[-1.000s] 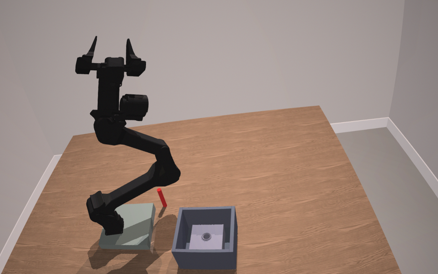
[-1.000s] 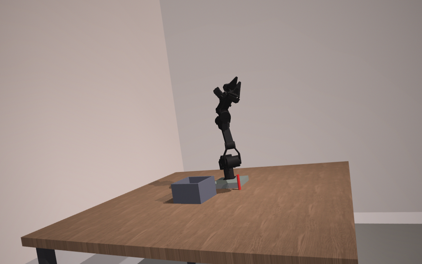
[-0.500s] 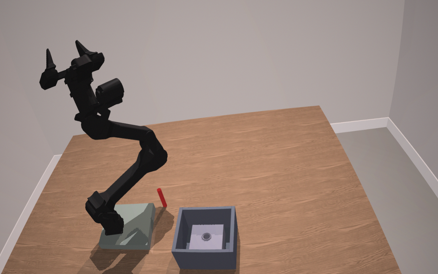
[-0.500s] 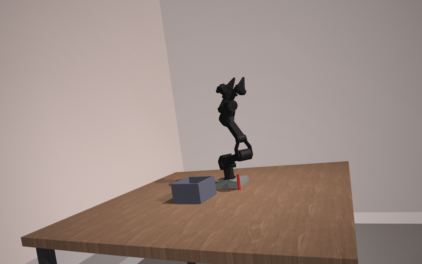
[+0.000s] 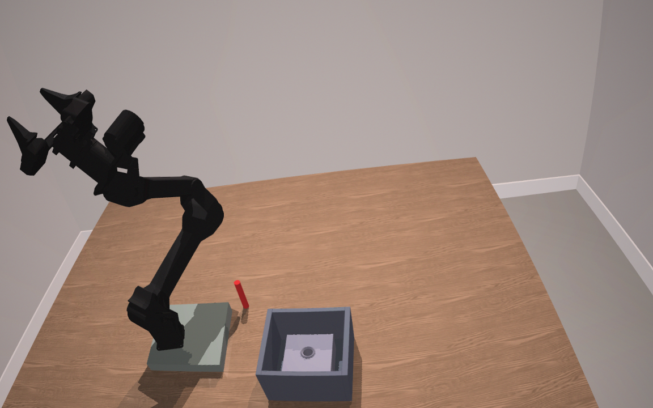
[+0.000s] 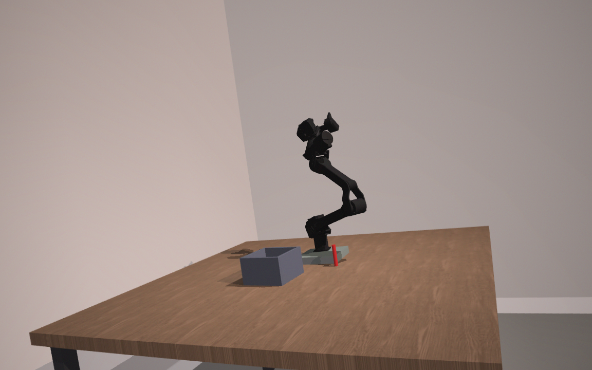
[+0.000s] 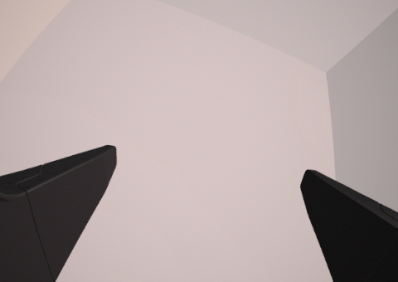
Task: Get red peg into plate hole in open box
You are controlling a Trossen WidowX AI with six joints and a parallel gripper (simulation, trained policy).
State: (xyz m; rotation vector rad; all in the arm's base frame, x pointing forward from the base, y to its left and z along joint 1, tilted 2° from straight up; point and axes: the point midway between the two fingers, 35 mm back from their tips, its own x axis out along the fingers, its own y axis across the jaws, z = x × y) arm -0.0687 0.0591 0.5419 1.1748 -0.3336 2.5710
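Note:
The red peg (image 5: 241, 295) (image 6: 334, 255) stands upright on the table, beside the robot's base plate. The open blue-grey box (image 5: 308, 388) (image 6: 260, 272) stands on the table near it. Inside it, the pale plate (image 5: 296, 362) lies at the bottom, and its round hole (image 5: 307, 352) is empty. My gripper (image 5: 24, 103) (image 7: 211, 167) is open and empty. It is raised high at the upper left in the top view, far above the peg and the box, with its fingers pointing up and away from them. The wrist view shows neither peg nor box.
The grey-green base plate (image 5: 210, 330) (image 6: 344, 251) carries the arm, on the opposite side of the peg from the open table. The wooden table (image 5: 394, 253) (image 6: 381, 303) ends at a right edge in the top view. Plain walls fill the wrist view behind the fingers.

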